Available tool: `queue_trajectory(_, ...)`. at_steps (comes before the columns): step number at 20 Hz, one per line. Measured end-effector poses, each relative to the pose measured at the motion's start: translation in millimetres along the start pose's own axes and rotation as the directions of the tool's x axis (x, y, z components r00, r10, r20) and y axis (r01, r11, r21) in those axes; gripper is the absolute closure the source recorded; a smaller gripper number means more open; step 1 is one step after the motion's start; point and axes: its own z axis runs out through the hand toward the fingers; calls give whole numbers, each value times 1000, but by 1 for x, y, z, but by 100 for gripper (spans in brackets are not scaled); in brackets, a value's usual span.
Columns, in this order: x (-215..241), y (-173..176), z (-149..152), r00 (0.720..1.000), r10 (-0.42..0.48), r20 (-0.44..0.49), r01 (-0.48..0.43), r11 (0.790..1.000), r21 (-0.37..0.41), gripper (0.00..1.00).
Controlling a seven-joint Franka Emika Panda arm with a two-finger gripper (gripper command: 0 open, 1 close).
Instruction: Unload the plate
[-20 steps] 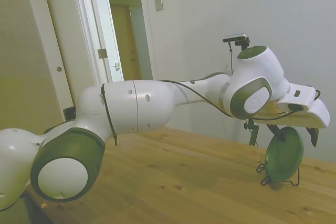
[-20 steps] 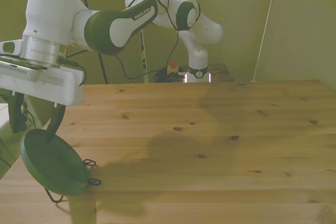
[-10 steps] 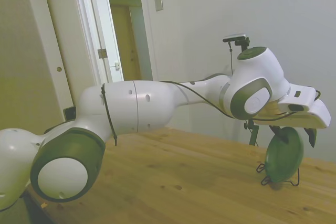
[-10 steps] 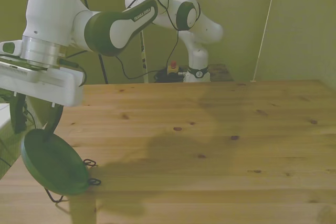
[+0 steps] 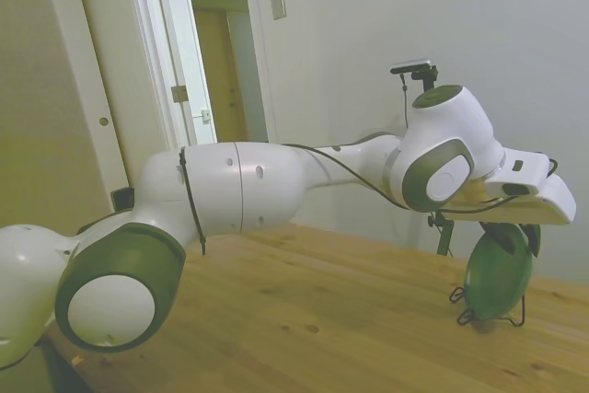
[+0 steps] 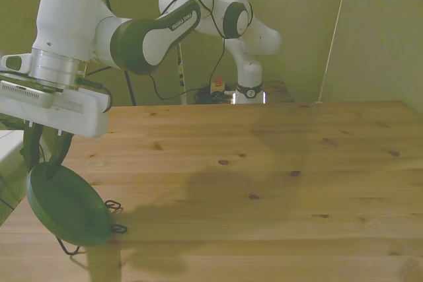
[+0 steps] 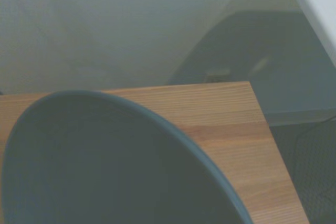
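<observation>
Gripping plate rim, tool closed, plate upright in wire stand

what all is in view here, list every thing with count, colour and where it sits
round sage-green plate: one, green, standing on edge in the stand at the table corner on the front view's left, tilted; also fills the wrist view
thin black wire stand: one, black, under the plate, its loops showing at the plate's lower edge; seen too in the side view
wooden table: one, light pine with knots, bare apart from the plate and stand
doorway: one, white frame, in the wall behind the arm in the side view
white Franka arm: one, white with dark joints, reaching to the plate
gripper: one, dark jaws straddling the plate's top rim, narrowly apart
</observation>
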Motion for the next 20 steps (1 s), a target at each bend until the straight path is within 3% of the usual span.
queue_trajectory(13, -11, -16, 7, 1000, -21, -17, 22, 1000, 13, 100)
queue_trajectory(20, 2, -14, -17, 999, -12, -48, 13, 1000, 24, 100)
